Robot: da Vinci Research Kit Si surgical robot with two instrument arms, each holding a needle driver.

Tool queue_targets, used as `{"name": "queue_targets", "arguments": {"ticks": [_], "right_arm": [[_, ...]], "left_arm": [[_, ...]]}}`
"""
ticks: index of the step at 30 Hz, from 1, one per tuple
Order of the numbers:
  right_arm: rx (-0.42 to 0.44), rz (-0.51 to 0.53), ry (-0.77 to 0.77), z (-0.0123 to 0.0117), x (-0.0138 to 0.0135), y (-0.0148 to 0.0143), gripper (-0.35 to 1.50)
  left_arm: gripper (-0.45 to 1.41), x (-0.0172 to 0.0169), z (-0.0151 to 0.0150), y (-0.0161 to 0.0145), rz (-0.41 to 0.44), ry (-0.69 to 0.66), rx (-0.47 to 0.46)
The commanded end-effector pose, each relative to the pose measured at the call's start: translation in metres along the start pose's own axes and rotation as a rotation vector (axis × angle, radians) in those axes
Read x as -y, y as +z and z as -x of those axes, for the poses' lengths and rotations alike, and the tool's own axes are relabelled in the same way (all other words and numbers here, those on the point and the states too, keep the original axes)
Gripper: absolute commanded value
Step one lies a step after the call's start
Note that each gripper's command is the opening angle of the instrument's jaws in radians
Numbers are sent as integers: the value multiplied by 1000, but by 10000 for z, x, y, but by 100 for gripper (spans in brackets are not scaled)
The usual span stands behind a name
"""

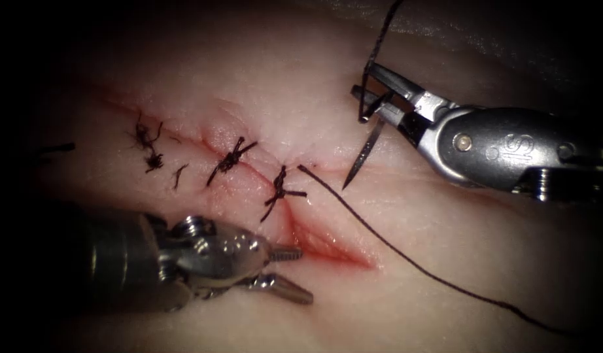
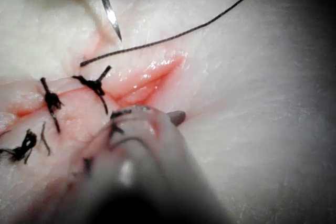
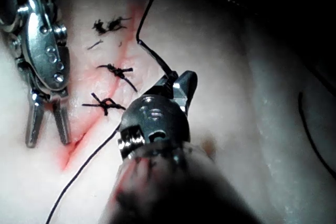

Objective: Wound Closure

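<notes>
right tool (image 1: 373,88) grips the needle (image 1: 361,151) above the tissue (image 1: 445,235); left tool (image 1: 292,274) empty.

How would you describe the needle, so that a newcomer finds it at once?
Start at the right tool, above the open end of the cut. Its jaws grip the needle, whose tip hangs free above the tissue. Unlike the dark thread, it is rigid, shiny and pointed.

The right hand (image 1: 375,91) bears a stamped "S" on its metal wrist housing.
</notes>
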Motion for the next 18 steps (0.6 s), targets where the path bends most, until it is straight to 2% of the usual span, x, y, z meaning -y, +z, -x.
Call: {"name": "queue_targets", "arguments": {"ticks": [1,11,18], "right_arm": [[-4,-2,1,-2,6,8,-35],[-16,-18,-10,-4,25,22,-35],[-13,-16,-14,3,23,25,-35]], "left_arm": [[52,0,1,8,1,0,1],[52,0,1,6,3,1,2],[52,-1,-1,4,2,-1,0]]}}
